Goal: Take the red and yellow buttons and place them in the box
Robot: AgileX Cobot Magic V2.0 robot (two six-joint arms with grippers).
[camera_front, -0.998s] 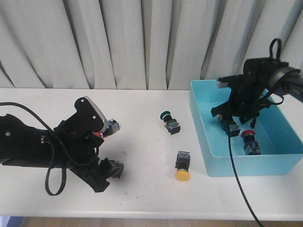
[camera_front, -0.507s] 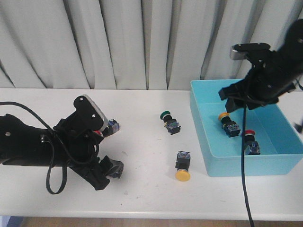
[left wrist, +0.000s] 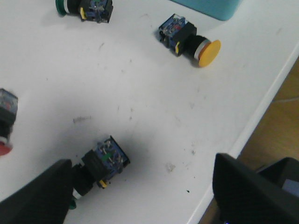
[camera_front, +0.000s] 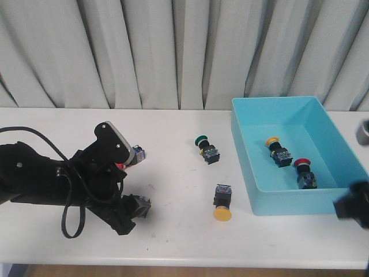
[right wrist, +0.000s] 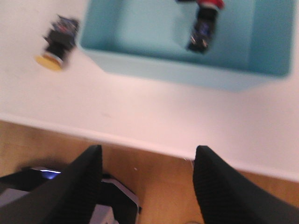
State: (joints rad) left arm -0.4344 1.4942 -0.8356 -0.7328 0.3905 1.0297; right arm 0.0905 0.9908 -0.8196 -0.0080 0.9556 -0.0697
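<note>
While the left claw [camera_front: 130,213] hangs low over the lower left of the front view, its black fingers [left wrist: 42,196] are spread wide apart with nothing between them. A switch with a black body [left wrist: 100,161] lies on the white bench [camera_front: 173,231] just beside the left finger in the left wrist view; its cap is hidden by that finger. Another switch with a red cap [camera_front: 131,156] lies right behind the left arm, partly covered by it.

At the right of the front view stands the blue box [camera_front: 242,156], and inside it lie a yellow button [camera_front: 277,150] toward the middle and a red button [camera_front: 304,172] nearer the front wall, the two close together but apart. A second yellow button [camera_front: 222,203] lies on its side on the bench just left of the box's front corner, cap toward the viewer. A green button [camera_front: 206,146] lies farther back, in the middle of the frame, left of the box.

The right claw [right wrist: 147,186] shows only as a dark blur at the lower right edge of the front view, off the bench edge. Its own wrist view shows its fingers [right wrist: 79,186] wide apart and holding nothing.
</note>
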